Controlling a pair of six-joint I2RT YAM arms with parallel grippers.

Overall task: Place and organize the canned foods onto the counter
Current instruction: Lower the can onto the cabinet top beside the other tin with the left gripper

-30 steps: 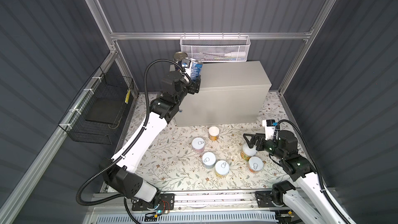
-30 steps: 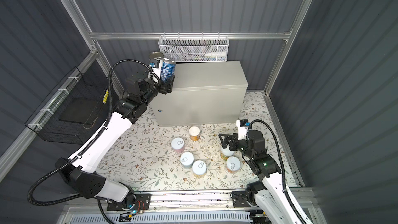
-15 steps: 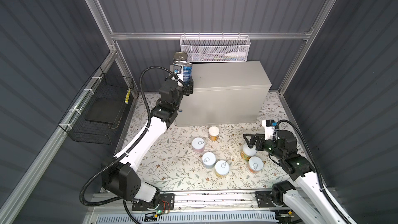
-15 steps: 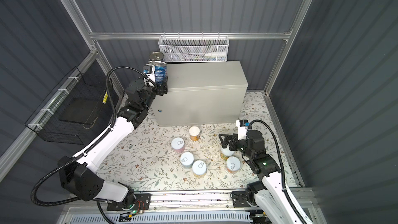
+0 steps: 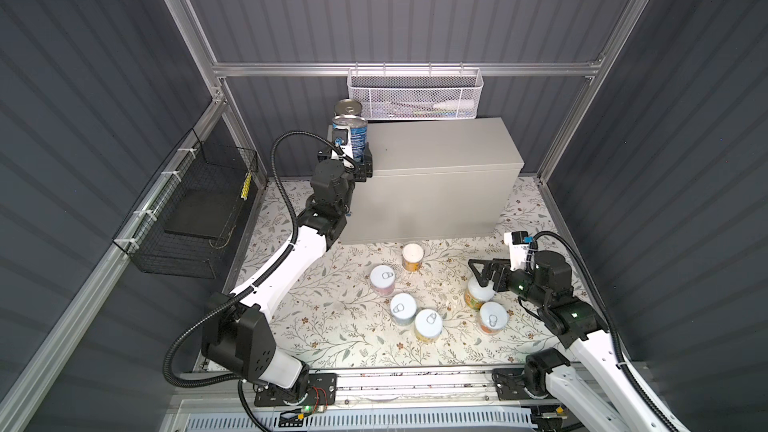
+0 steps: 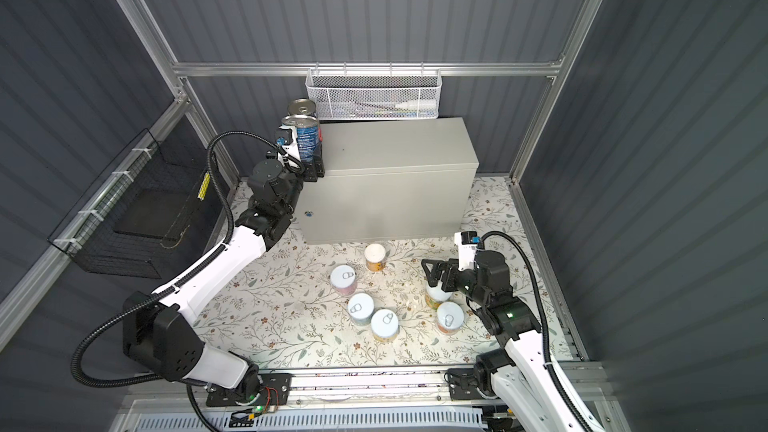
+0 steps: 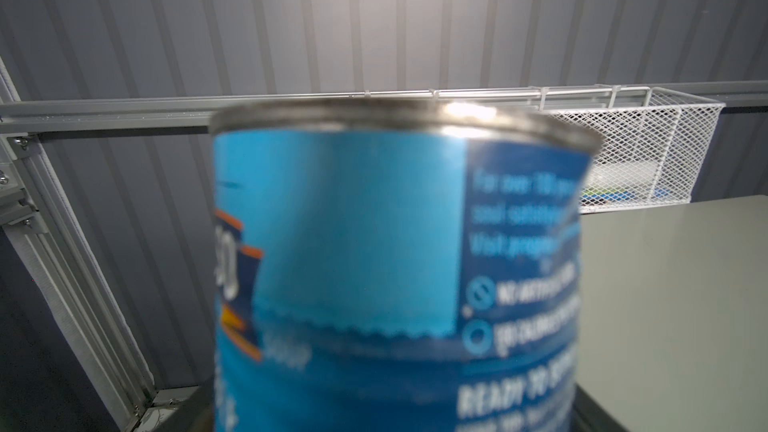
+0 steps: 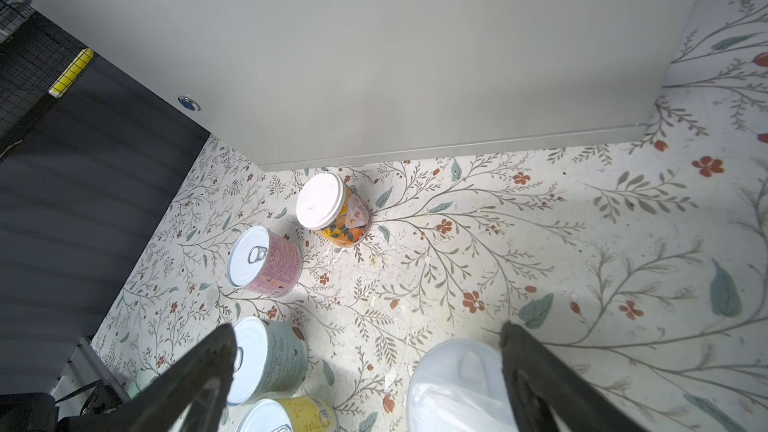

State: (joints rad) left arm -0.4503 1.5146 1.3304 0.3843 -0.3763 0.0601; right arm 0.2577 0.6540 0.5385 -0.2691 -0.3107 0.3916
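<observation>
Brought large silver-lidded, blue-labelled can (image 5: 350, 135) upright from tilt at far-left corner of beige-grey metal cabinet surface (image 5: 436, 147), just near of matching can (image 5: 348, 108); kept clamped in left gripper (image 5: 351, 160). Held right gripper (image 5: 484, 276) wide above white-lidded orange can (image 5: 478, 297). Judged ready for release.

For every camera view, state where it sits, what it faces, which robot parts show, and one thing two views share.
Top views: overhead, looking down on counter, floor cans; left arm, right arm show.
Left wrist: behind left gripper, facing its blue-label can, mesh basket; fingertips show.
Right wrist: above open right gripper, facing floor cans; both fingers show.
Shared: lock, right wrist and a top view.
</observation>
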